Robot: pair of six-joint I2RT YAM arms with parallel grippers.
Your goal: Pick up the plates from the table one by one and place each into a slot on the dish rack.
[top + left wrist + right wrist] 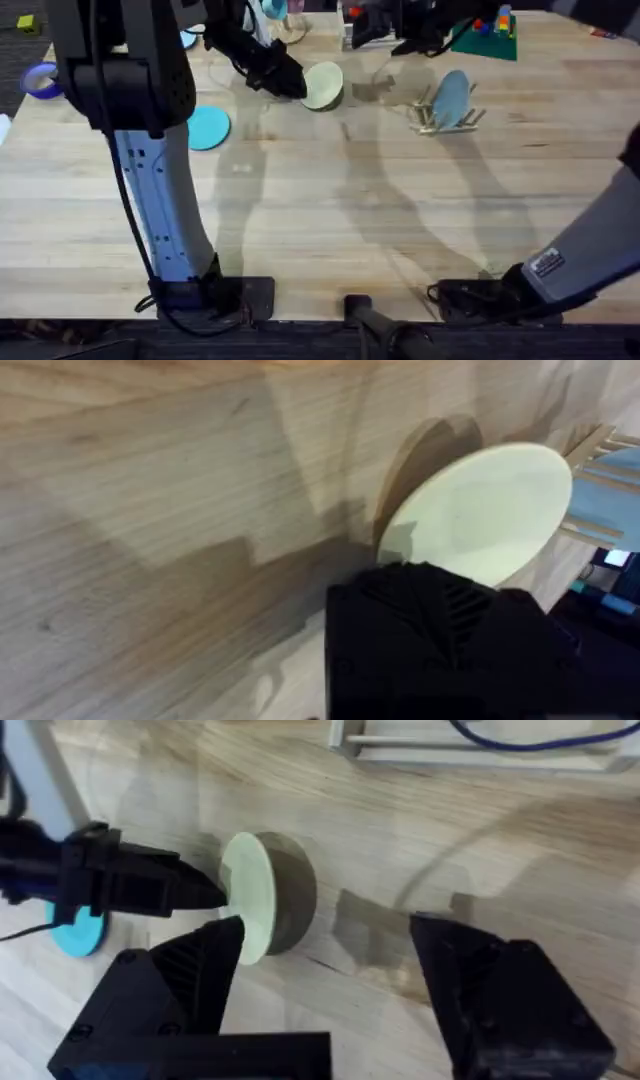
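Overhead view shows the left gripper (290, 82) reaching far across the table (330, 210), its black fingers clamped on the rim of the cream plate (324, 84), which sits just at 3 o'clock of the fingertips and is lifted on edge, tilted, with its shadow on the wood beside it. From the left wrist the same plate (480, 510) stands out past the black finger (430, 640), its pale face broad and round, its near edge hidden behind that finger. From the right wrist the left gripper (215, 892) pinches the plate's (250, 905) rim from the 9 o'clock side, the disc seen nearly edge-on.

The right gripper (330, 990) hangs with its jaws spread wide apart, holding nothing; the cream plate lies ahead of the gap, close by the tip of one finger (200, 980), though whether they touch I cannot tell.

Outward, at 3 o'clock of the cream plate in the overhead view, the dish rack (445, 118) stands on the table with a pale blue plate (451, 98) upright in a slot. At 8 o'clock of the cream plate, well apart, the turquoise plate (208, 128) lies flat on the wood, partly behind the left arm
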